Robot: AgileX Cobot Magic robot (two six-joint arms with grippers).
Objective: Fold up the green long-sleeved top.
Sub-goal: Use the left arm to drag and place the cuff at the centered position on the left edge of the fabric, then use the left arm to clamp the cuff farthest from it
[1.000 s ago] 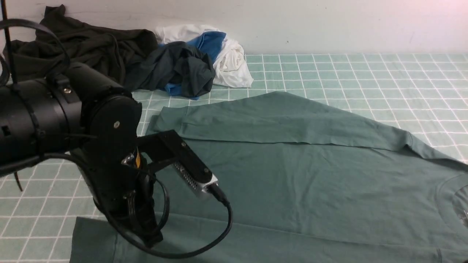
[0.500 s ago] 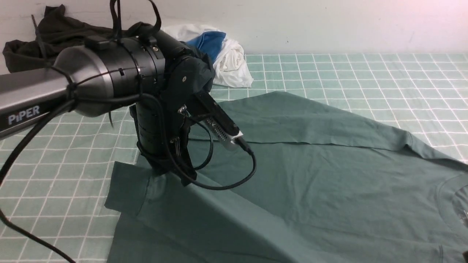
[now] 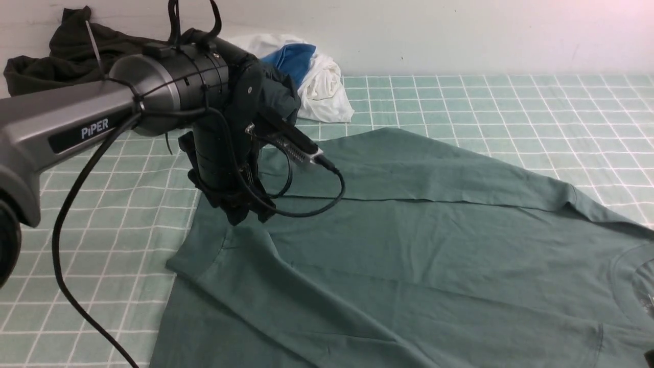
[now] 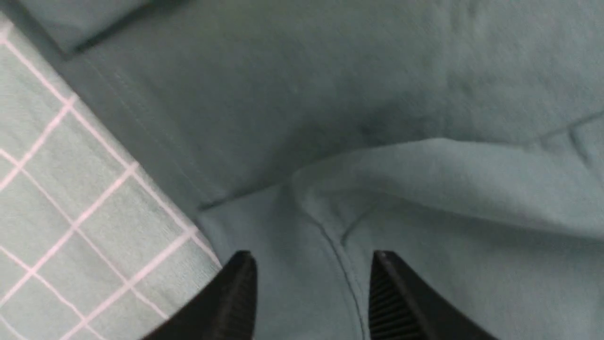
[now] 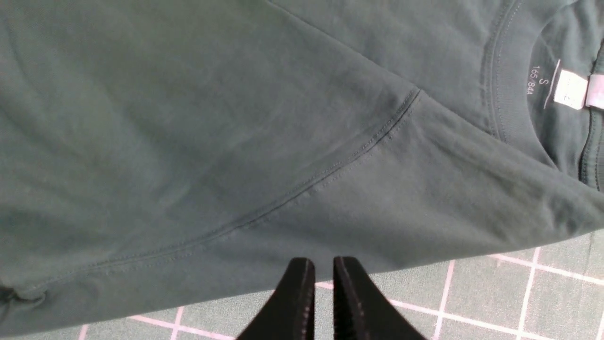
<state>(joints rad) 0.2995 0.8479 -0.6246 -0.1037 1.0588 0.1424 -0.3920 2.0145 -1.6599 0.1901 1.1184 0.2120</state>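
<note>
Front view: green top flat on worktop, lower centre-right of frame. Left gripper half open, empty, over folded-in sleeve; right gripper closed up, empty. Prob. sleeve-fold step; next needs fresh grasp.

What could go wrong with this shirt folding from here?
The left fingers stand open over a raised wrinkle in the green top, so the fold may settle lumpy. The black cable looping under that arm hangs close to the cloth and could drag it.
</note>
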